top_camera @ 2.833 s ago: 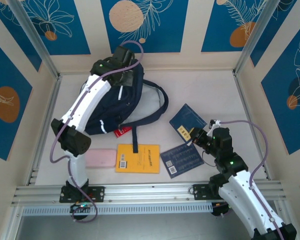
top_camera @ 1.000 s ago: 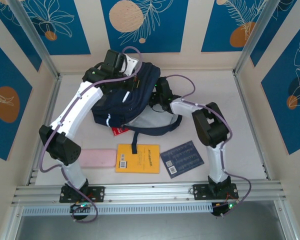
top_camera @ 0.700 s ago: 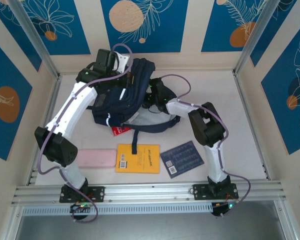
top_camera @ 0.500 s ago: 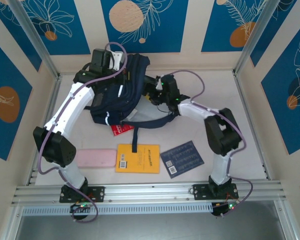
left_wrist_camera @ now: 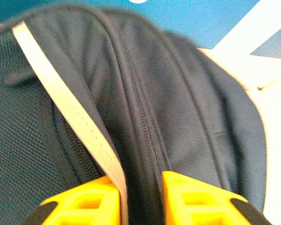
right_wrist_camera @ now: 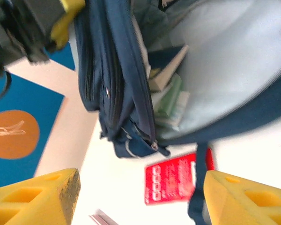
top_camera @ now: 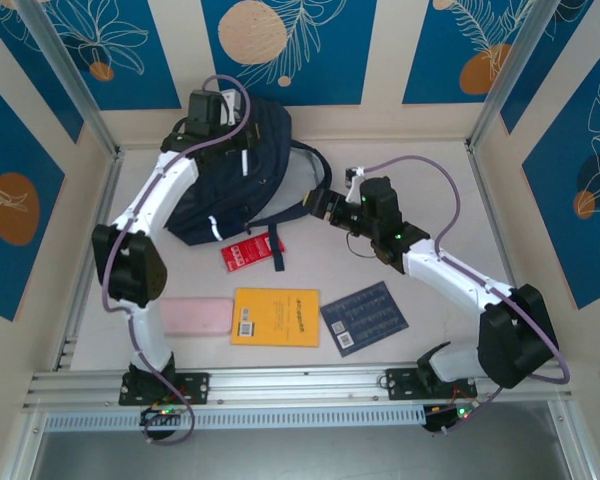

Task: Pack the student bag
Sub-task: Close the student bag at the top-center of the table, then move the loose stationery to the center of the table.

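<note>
Top external view: the student bag [top_camera: 242,180] lies at the far left of the surface [top_camera: 435,175], its top against the back wall. The left arm reaches over the bag from the near side. In the left wrist view, the left end effector [left_wrist_camera: 140,197] has its yellow fingers [left_wrist_camera: 84,204] partly apart, astride a ridge of navy fabric and a pale strip of trim. I cannot tell whether they are pinching it.

The right end effector [top_camera: 318,205] hangs just beside the bag's right edge, near a looped shoulder strap [top_camera: 320,170]. In the right wrist view its jaws stand wide apart with nothing between them. That view looks into the bag's mouth, with its pale lining and books [right_wrist_camera: 166,86] stacked inside.

On the surface near the bag lies a red packet [top_camera: 248,255], half under a hanging strap. Nearer the arm bases are a pink case [top_camera: 200,317], a yellow book [top_camera: 276,317] and a dark blue book [top_camera: 364,317].
</note>
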`<state>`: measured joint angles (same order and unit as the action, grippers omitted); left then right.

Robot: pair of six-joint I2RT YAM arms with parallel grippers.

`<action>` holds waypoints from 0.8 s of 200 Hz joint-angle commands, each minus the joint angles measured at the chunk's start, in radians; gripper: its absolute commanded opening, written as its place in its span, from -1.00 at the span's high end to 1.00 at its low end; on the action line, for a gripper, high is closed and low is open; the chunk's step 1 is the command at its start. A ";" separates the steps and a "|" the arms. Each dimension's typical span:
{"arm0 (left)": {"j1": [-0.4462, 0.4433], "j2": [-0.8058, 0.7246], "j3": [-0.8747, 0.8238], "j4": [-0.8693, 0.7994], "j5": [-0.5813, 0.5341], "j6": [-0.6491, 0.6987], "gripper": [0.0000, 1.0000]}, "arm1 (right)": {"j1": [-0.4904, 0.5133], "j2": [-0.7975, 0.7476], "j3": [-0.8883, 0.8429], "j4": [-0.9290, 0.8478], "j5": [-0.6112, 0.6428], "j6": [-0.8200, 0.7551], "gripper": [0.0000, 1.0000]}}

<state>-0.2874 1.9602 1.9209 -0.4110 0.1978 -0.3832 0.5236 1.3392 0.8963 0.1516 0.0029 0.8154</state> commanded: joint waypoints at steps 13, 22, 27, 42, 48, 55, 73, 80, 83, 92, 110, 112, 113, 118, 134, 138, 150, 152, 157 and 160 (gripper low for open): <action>0.008 -0.062 -0.090 0.159 0.166 -0.084 -0.23 | 0.001 -0.092 -0.096 -0.035 0.048 -0.064 -0.41; 0.008 -0.107 -0.157 0.193 0.168 -0.100 -0.35 | 0.001 -0.108 -0.121 -0.039 0.051 -0.068 -0.41; 0.008 -0.130 -0.191 0.206 0.169 -0.111 -0.39 | 0.001 -0.116 -0.134 -0.038 0.052 -0.071 -0.41; 0.008 -0.200 -0.276 0.221 0.176 -0.124 -0.44 | 0.001 -0.136 -0.168 -0.031 0.052 -0.075 -0.41; 0.007 -0.228 -0.311 0.222 0.176 -0.132 -0.44 | 0.001 -0.142 -0.178 -0.028 0.047 -0.078 -0.41; 0.007 -0.265 -0.357 0.225 0.169 -0.142 -0.45 | 0.002 -0.149 -0.189 -0.026 0.047 -0.081 -0.41; 0.007 -0.378 -0.509 0.229 0.099 -0.168 -0.45 | 0.009 -0.164 -0.211 -0.024 0.047 -0.085 -0.41; 0.006 -0.427 -0.577 0.238 0.061 -0.178 -0.45 | 0.011 -0.169 -0.217 -0.023 0.048 -0.085 -0.41; 0.007 -0.444 -0.603 0.241 0.048 -0.183 -0.45 | 0.014 -0.172 -0.220 -0.023 0.048 -0.087 -0.41; 0.007 -0.494 -0.683 0.241 0.012 -0.200 -0.45 | 0.021 -0.179 -0.229 -0.023 0.047 -0.088 -0.40; 0.005 -0.555 -0.818 0.238 -0.025 -0.267 -0.46 | 0.040 -0.188 -0.239 -0.032 0.059 -0.099 -0.36; 0.004 -0.559 -0.834 0.239 -0.026 -0.279 -0.47 | 0.042 -0.188 -0.239 -0.034 0.061 -0.100 -0.36; 0.005 -0.560 -0.840 0.239 -0.026 -0.287 -0.48 | 0.043 -0.188 -0.240 -0.035 0.061 -0.100 -0.36; 0.004 -0.563 -0.870 0.243 -0.023 -0.314 -0.51 | 0.049 -0.187 -0.242 -0.037 0.064 -0.103 -0.35; 0.003 -0.534 -0.901 0.155 -0.063 -0.370 -0.56 | 0.060 -0.185 -0.249 -0.050 0.069 -0.098 -0.33; 0.003 -0.521 -0.900 0.125 -0.080 -0.376 -0.56 | 0.063 -0.184 -0.253 -0.049 0.068 -0.096 -0.32; 0.003 -0.483 -0.900 0.059 -0.105 -0.397 -0.57 | 0.065 -0.186 -0.268 -0.049 0.069 -0.082 -0.30; 0.004 -0.477 -0.901 0.052 -0.106 -0.399 -0.57 | 0.065 -0.187 -0.271 -0.048 0.069 -0.079 -0.30; 0.003 -0.464 -0.903 0.045 -0.102 -0.403 -0.57 | 0.065 -0.188 -0.276 -0.047 0.067 -0.074 -0.29; 0.002 -0.459 -0.906 0.044 -0.100 -0.406 -0.57 | 0.064 -0.190 -0.280 -0.045 0.065 -0.072 -0.29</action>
<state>-0.2878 1.4437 1.0351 -0.2600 0.1585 -0.7094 0.5816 1.1683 0.6506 0.1112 0.0467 0.7425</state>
